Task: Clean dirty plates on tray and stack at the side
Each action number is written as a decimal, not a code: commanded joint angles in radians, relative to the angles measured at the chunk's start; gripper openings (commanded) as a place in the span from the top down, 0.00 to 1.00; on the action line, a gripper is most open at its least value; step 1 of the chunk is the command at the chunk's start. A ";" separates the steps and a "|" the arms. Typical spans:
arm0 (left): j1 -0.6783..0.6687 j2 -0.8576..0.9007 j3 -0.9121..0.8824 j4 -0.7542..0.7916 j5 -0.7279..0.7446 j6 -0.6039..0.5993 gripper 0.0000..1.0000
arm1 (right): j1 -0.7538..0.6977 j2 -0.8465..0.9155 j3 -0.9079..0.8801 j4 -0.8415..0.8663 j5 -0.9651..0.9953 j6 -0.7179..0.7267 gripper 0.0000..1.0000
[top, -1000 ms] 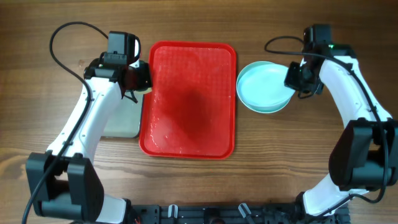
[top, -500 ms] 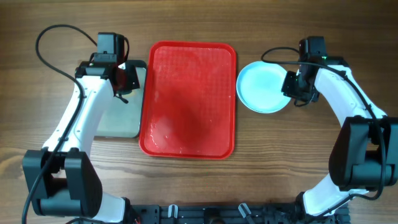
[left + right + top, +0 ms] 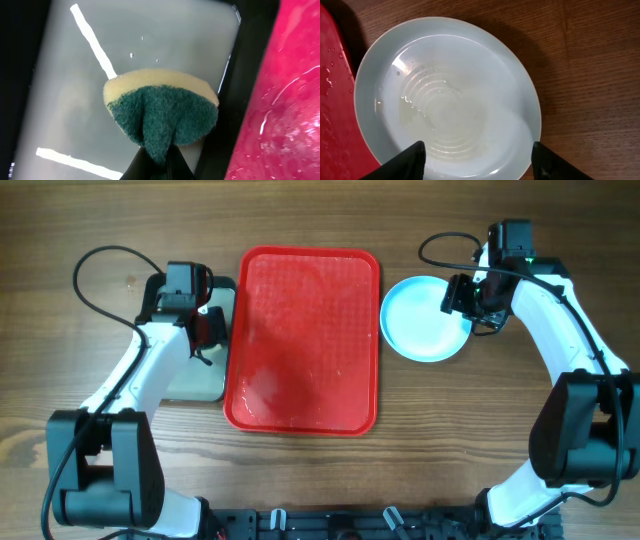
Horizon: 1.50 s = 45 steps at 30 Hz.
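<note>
Right gripper (image 3: 479, 159) hangs with its fingers spread wide, holding nothing, directly above a pale aqua plate (image 3: 450, 95) that sits on the wooden table (image 3: 500, 430) just right of the wet red tray (image 3: 305, 340). Left gripper (image 3: 157, 162) pinches a yellow-green sponge (image 3: 162, 115) over the grey metal tray (image 3: 60, 100).

Left claw (image 3: 158, 161) pinched closed, right claw (image 3: 479, 157) spread wide, facing down
</note>
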 commanded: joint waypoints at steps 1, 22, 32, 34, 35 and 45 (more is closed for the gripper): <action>0.005 0.012 -0.047 0.052 -0.013 0.019 0.96 | -0.005 -0.025 0.017 0.002 -0.027 -0.012 0.20; 0.005 0.013 -0.097 0.141 -0.012 0.051 0.95 | -0.005 -0.025 0.017 0.085 -0.027 -0.008 0.01; 0.005 0.013 -0.097 0.155 -0.013 0.150 0.95 | -0.005 -0.025 0.017 0.107 -0.027 -0.008 0.01; 0.005 0.013 -0.097 0.160 -0.013 0.150 0.96 | -0.005 -0.025 0.017 0.107 -0.027 -0.008 0.00; 0.005 0.013 -0.097 0.164 -0.013 0.150 0.95 | -0.005 -0.025 0.017 0.107 -0.027 -0.007 0.01; 0.005 0.013 -0.096 0.178 -0.013 0.150 0.96 | -0.005 -0.025 0.017 0.107 -0.027 -0.008 0.00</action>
